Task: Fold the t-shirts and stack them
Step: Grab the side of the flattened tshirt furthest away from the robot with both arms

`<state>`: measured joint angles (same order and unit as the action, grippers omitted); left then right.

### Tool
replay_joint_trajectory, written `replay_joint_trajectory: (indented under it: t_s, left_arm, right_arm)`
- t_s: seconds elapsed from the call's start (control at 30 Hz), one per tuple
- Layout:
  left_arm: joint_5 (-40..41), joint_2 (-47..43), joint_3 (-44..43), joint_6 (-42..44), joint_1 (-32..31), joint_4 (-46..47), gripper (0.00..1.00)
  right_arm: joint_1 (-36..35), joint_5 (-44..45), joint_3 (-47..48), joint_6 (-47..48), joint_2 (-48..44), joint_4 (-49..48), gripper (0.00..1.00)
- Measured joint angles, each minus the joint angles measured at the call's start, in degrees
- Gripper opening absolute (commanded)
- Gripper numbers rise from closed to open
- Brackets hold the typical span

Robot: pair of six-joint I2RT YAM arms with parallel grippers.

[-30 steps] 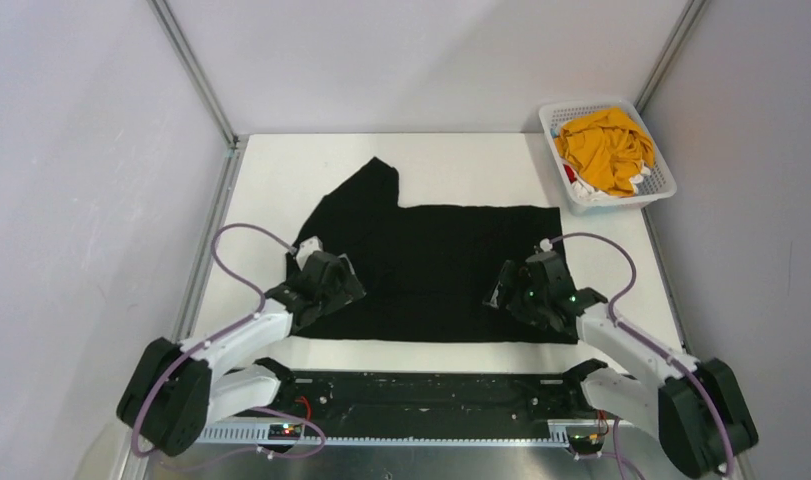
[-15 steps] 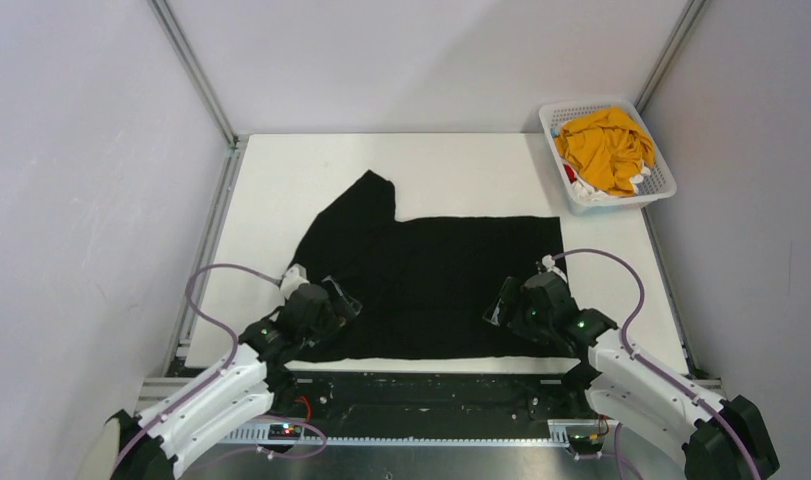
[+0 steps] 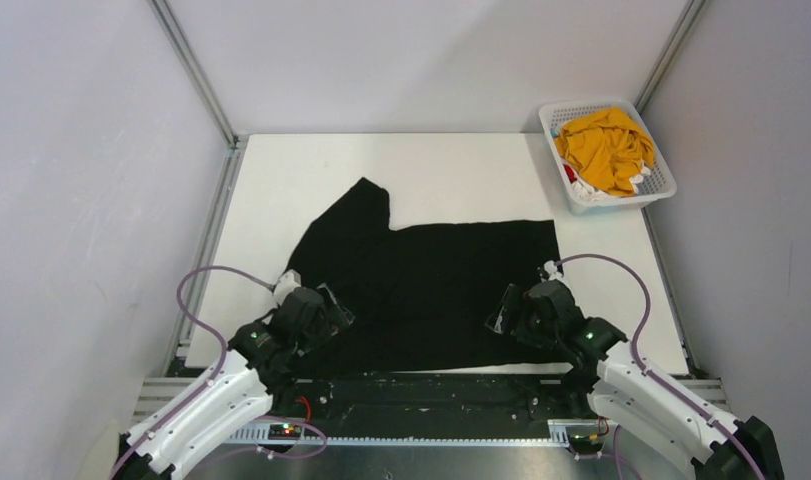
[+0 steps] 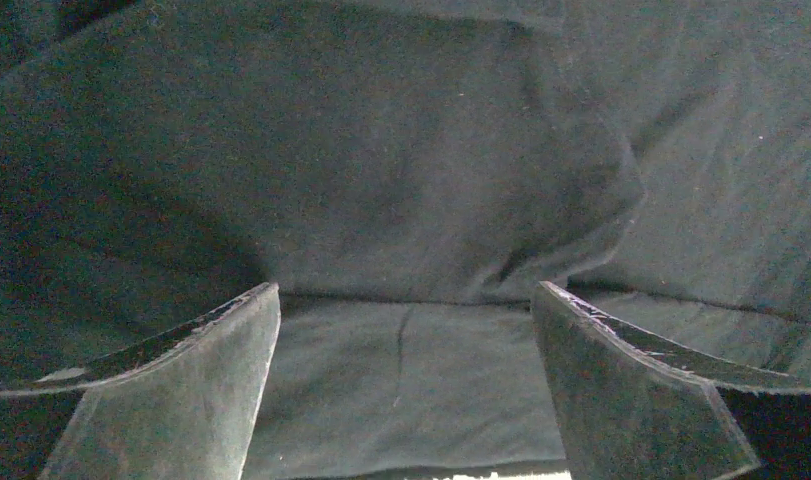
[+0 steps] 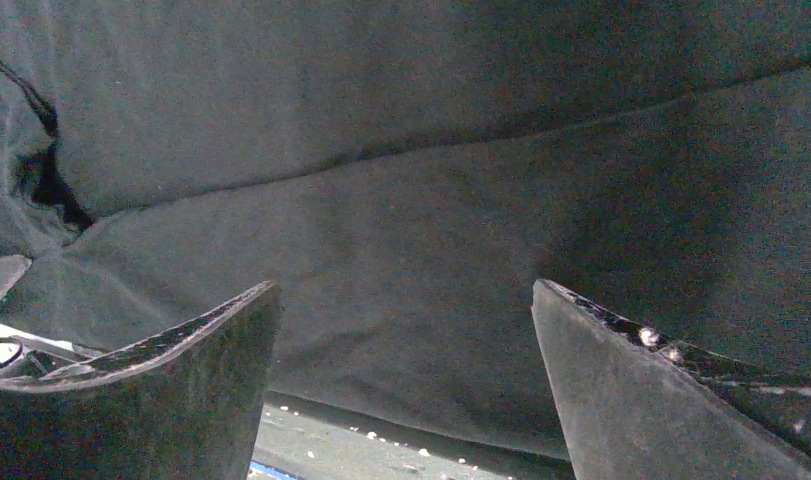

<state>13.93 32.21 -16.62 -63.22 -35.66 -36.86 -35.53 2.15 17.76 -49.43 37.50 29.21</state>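
Broadly, white table [image 3: 461, 165] across the middle of the top view, black t-shirt [image 3: 431, 280] spread flat over its centre and lower half, one sleeve pointing to the upper left, near hem at or just over the lower table edge. White lattice basket [image 3: 665, 186] at upper right, close to the black t-shirt, holding a crumpled mustard-yellow t-shirt [image 3: 606, 150] and scraps of red and white cloth [image 3: 573, 182]. Left gripper [image 3: 316, 312] low over the lower left corner of the spread shirt, right gripper [image 3: 511, 315] low over its lower right part. Jaws of both spread wide in the wrist views, nothing pinched, dark cloth lying between and beyond the fingers [image 4: 181, 340]. Probable hazards from this position: hem overhanging the lower edge, hence risk of dragging the whole shirt off the table on a pull toward the bottom of the frame; closing on a wrinkle or on one layer only, hence a slipped grasp or a lopsided fold; unequal bites at left and right, hence a skewed crease; sleeve at upper left untucked, hence an untidy bundle for stacking.
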Motion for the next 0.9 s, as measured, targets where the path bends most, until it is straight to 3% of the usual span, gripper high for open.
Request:
replay_joint_trajectory:
  t_s: [0.23,0.4,0.63,0.9]
  left_arm:
    - [3.37,0.63,-12.96,5.86,-0.07,-5.62,1.00]
    - [10.23,10.08,-25.83,10.21,0.39,-5.57,1.00]
    - [9.77,42.53,-49.94,21.92,10.36,-0.44,1.00]
    - [-0.09,79.69,-81.72,31.41,19.21,2.71,1.00]
  right_arm:
    - [0.20,3.04,6.67,3.19,-3.65,0.15,0.99]
    - [2.78,6.60,10.38,5.86,-5.62,-2.40,0.99]
    - [11.54,6.12,10.91,10.27,-2.84,-4.52,0.99]
    - [21.57,-1.11,10.91,13.09,4.72,-5.57,1.00]
